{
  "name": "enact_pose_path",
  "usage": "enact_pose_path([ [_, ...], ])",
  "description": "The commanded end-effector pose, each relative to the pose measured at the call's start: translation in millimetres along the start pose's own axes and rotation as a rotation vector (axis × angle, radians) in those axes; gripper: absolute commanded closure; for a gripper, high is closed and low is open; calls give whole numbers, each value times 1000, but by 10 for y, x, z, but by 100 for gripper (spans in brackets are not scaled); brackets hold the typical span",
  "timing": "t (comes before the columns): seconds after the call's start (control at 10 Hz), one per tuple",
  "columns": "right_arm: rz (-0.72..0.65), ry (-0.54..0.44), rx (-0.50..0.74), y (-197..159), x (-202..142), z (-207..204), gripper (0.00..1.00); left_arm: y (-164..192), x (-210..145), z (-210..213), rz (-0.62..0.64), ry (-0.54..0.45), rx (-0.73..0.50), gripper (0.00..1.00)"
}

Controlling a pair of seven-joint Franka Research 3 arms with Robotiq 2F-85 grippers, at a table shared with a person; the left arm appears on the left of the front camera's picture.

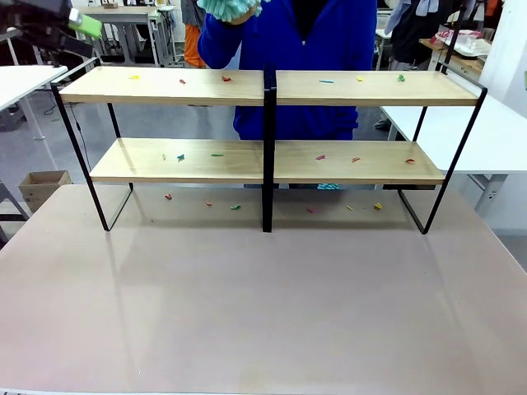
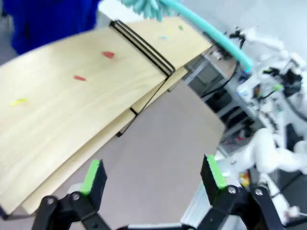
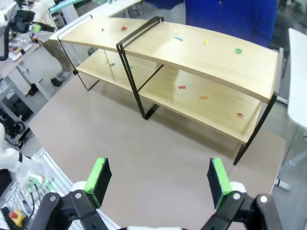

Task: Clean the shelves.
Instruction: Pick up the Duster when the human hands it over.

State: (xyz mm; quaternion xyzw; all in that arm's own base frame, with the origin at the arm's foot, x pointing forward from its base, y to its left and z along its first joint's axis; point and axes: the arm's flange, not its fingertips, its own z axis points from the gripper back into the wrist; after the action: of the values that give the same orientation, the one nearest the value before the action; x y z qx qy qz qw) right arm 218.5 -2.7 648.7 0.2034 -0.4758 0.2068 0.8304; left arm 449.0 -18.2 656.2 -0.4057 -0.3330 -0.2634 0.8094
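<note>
Shelves (image 1: 165, 85) stretch across mid-frame in the front view, coloured scraps (image 1: 226, 79) on all four boards. Left gripper (image 2: 152, 168), bottom of its view, gapes wide and empty. Right gripper (image 3: 158, 173) is likewise spread, holding nothing.

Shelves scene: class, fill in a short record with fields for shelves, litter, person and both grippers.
Shelves: four wooden boards in two black frames, standing on the table
Litter: small coloured scraps on all four boards and on the table beneath
Person: blue top, behind the shelves, teal duster raised above them
Left gripper: open, empty, by the shelves' left end
Right gripper: open, empty, above the table
</note>
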Motion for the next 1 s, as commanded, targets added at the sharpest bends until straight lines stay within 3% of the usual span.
enact_pose_path([
  [0.0, -3, 0, 5, -5, -3, 7, 0, -144, -118, 55, -65, -4, 33, 0],
  [0.2, -3, 0, 5, -5, -3, 7, 0, 40, 13, -2, 8, 3, 1, 0],
  [0.3, -3, 0, 5, -5, -3, 7, 0, 44, 166, -64, 150, 48, -120, 0],
  [0.4, -3, 0, 5, -5, -3, 7, 0, 97, 394, -180, 317, 77, -139, 0],
  [0.6, -3, 0, 5, -5, -3, 7, 0, 240, 922, -466, 548, 122, -293, 0],
  [0.9, -3, 0, 5, -5, -3, 7, 0, 177, 1182, -854, 694, 105, -361, 0],
])
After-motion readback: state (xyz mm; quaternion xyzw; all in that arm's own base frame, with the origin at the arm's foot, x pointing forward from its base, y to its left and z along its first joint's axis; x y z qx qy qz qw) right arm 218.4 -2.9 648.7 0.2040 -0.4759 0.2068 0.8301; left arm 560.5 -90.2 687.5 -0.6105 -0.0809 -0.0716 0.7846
